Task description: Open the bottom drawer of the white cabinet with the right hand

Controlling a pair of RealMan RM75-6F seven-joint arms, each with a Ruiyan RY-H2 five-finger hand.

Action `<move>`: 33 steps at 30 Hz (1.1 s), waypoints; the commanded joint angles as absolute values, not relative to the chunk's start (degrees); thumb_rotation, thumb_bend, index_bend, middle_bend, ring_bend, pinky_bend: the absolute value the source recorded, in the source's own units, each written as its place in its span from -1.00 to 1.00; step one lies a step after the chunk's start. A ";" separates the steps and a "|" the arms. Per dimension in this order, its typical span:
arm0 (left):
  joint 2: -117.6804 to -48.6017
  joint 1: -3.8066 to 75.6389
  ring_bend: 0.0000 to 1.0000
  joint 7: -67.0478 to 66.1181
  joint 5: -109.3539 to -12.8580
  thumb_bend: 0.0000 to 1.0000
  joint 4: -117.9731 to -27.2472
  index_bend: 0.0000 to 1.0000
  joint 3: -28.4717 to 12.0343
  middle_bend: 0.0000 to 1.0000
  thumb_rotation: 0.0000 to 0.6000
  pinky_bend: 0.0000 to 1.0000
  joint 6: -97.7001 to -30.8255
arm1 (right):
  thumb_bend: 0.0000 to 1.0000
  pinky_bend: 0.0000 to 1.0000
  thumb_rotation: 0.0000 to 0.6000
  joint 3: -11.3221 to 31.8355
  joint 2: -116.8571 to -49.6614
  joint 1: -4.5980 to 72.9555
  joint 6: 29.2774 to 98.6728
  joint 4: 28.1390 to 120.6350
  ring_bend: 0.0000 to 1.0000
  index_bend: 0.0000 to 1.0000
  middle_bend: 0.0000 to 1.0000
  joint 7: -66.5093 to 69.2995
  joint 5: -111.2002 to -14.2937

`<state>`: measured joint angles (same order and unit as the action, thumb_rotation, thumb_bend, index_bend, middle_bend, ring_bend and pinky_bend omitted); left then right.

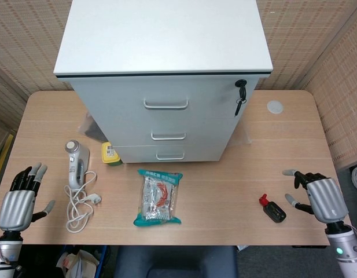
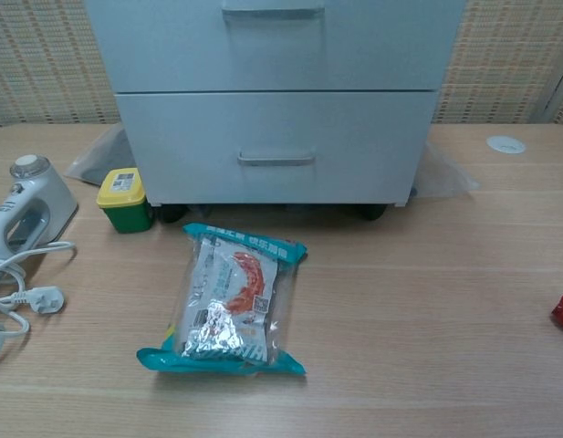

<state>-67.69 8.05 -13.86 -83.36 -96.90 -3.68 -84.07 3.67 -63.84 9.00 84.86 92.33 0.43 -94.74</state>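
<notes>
The white cabinet [image 1: 164, 69] stands at the back middle of the table, its three drawers closed. Its bottom drawer [image 1: 170, 153] [image 2: 276, 146] has a small metal handle [image 1: 170, 156] [image 2: 276, 160]. My right hand [image 1: 317, 194] hovers at the table's front right corner, fingers half curled and holding nothing, far to the right of the drawer. At the front left corner my left hand [image 1: 19, 200] is open and empty too. Neither hand shows in the chest view.
A teal snack packet [image 1: 159, 197] [image 2: 228, 301] lies in front of the cabinet. A black and red object [image 1: 272, 209] lies just left of my right hand. A white corded appliance [image 1: 76, 165] and a yellow-lidded green box [image 1: 110, 154] sit at the left. Keys [image 1: 240, 95] hang from the cabinet's lock.
</notes>
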 commanded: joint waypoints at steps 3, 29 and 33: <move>-67.52 7.99 -1.00 -13.96 -83.52 -0.50 -97.25 -1.00 -3.55 -1.00 1.00 -0.82 -84.12 | -0.32 0.81 1.00 4.95 -62.38 14.10 77.32 97.94 0.77 -0.55 0.74 -5.84 -94.56; -67.38 8.11 -1.00 -13.86 -83.68 -0.50 -97.11 -1.00 -3.20 -1.00 1.00 -0.82 -83.55 | 0.04 0.98 1.00 11.88 -71.24 37.28 49.51 104.16 1.00 -0.66 0.91 -23.22 -75.49; -67.19 8.11 -1.00 -13.73 -83.77 -0.50 -97.27 -1.00 -3.26 -1.00 1.00 -0.82 -83.66 | 0.04 0.98 1.00 11.90 -73.14 39.54 48.29 102.97 1.00 -0.66 0.91 -25.52 -72.85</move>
